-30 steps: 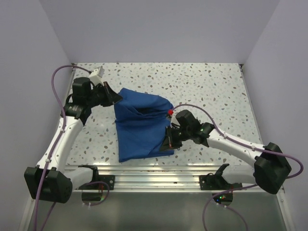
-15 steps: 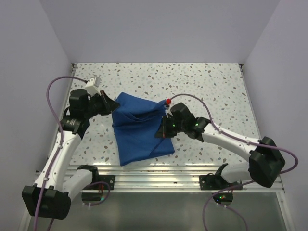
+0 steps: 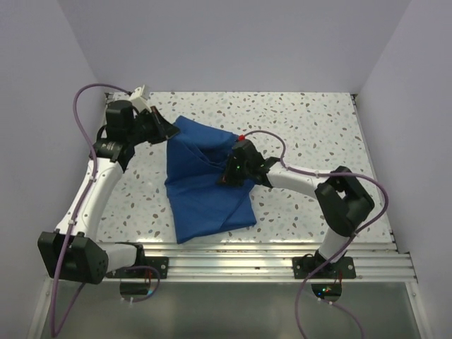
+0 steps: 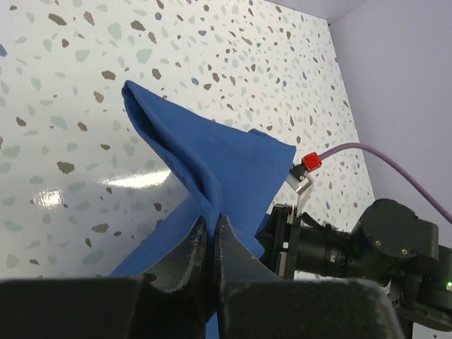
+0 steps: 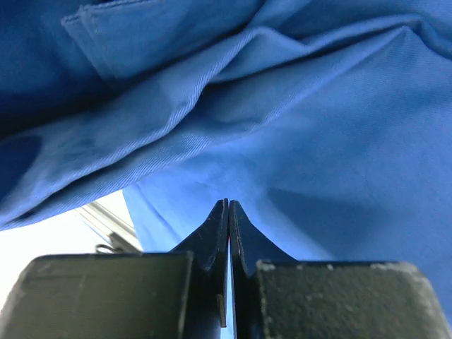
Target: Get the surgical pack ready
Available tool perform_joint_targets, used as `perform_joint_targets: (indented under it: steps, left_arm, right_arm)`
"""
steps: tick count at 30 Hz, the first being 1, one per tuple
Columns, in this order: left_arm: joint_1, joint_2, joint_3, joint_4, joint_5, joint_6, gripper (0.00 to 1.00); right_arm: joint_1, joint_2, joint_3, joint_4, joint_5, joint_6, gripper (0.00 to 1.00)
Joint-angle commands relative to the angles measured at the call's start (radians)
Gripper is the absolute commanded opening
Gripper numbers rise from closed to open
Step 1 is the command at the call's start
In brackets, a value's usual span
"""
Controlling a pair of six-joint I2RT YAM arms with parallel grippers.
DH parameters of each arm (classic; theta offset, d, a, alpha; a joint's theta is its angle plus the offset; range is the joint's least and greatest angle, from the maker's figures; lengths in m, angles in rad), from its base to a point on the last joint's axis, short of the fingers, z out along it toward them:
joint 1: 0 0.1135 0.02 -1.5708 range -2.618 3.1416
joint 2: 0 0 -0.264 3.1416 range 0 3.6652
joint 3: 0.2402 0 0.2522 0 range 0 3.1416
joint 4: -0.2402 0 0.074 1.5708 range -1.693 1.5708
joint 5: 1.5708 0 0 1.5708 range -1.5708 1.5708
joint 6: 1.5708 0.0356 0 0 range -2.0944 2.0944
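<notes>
Drape [image 3: 210, 194] lying bunched on the table [image 3: 304, 127], far corner pinched shut in the left gripper [image 4: 212, 220], the closed right gripper [image 5: 228, 206] empty over the drape; folding apparently under way, next needing the held corner carried across

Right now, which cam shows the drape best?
Top external: whole drape visible, left hand on it and right hand over it. Left wrist shows one raised fold; right wrist only close-up folds.
</notes>
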Motion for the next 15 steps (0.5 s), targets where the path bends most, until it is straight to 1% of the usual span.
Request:
perform_joint_targets:
  steps: [1,5,6,8,11,15]
  left_arm:
    - [0.0,0.04,0.123,0.052,0.017,-0.028,0.0]
    - [0.002,0.086,0.168,0.048,0.032,-0.025,0.0]
    - [0.006,0.094,0.172,0.046,0.032,-0.026,0.0]
    - [0.014,0.099,0.174,0.06,0.037,-0.031,0.0]
    - [0.045,0.114,0.18,0.083,0.07,-0.057,0.0]
    - [0.079,0.157,0.206,0.109,0.104,-0.075,0.0]
  right_arm:
    - [-0.024,0.014,0.062,0.09,0.007,0.097,0.0]
    - [-0.036,0.045,0.103,0.058,0.027,0.132,0.0]
    - [-0.039,0.06,0.125,0.001,0.025,0.147,0.0]
    - [-0.038,0.106,0.179,-0.042,0.025,0.163,0.0]
    - [-0.038,0.142,0.187,-0.077,0.028,0.253,0.0]
    - [-0.029,0.16,0.203,-0.154,0.044,0.295,0.0]
